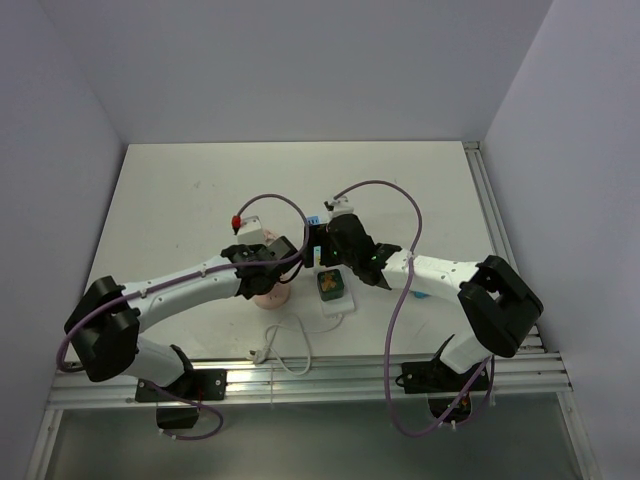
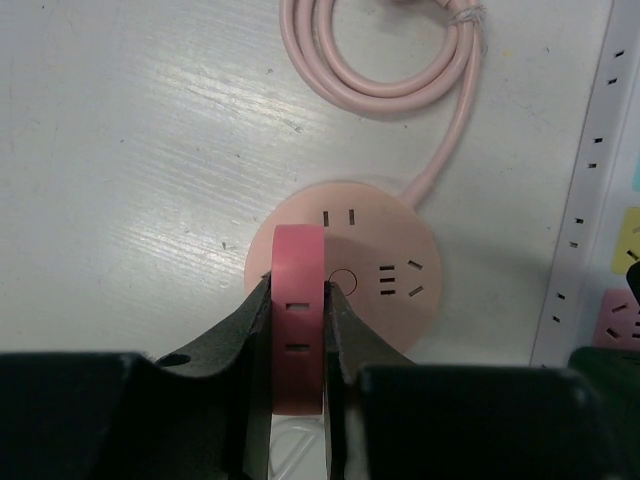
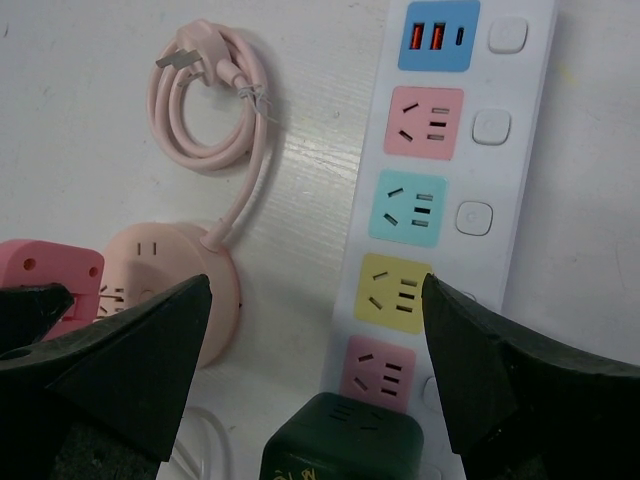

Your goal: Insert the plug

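Your L gripper is clamped on the pink plug, right over the near-left rim of the round pink socket hub; can't tell if they touch. The hub's cable lies coiled beyond it. Your R gripper hangs w/ jaws wide, holding nothing, above the white power strip. A dark green cube adapter sits on the strip beside a pink outlet.

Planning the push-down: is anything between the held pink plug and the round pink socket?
Nothing visible. The left gripper holds the pink plug over the round pink socket; its coiled cord lies clear beyond.
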`<state>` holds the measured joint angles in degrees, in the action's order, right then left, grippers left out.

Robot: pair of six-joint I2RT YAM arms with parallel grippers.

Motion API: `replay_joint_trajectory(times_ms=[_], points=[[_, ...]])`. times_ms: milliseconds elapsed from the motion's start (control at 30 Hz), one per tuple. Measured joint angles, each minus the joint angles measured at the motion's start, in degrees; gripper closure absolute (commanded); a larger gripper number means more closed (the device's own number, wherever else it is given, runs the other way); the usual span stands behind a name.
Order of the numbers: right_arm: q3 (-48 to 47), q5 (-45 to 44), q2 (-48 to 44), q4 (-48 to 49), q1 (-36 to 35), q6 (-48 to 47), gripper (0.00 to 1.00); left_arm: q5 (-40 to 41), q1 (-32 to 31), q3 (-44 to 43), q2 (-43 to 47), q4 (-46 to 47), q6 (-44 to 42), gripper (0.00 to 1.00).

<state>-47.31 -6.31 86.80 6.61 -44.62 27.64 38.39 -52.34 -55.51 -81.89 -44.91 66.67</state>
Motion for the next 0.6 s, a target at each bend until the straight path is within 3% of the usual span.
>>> replay_joint_trajectory(times_ms=[600], points=[[0.96, 0.35, 0.00, 0.74, 0.90, 0.70, 0.08, 1.79, -0.39, -0.22, -2.27, -0.02, 0.15, 1.00]])
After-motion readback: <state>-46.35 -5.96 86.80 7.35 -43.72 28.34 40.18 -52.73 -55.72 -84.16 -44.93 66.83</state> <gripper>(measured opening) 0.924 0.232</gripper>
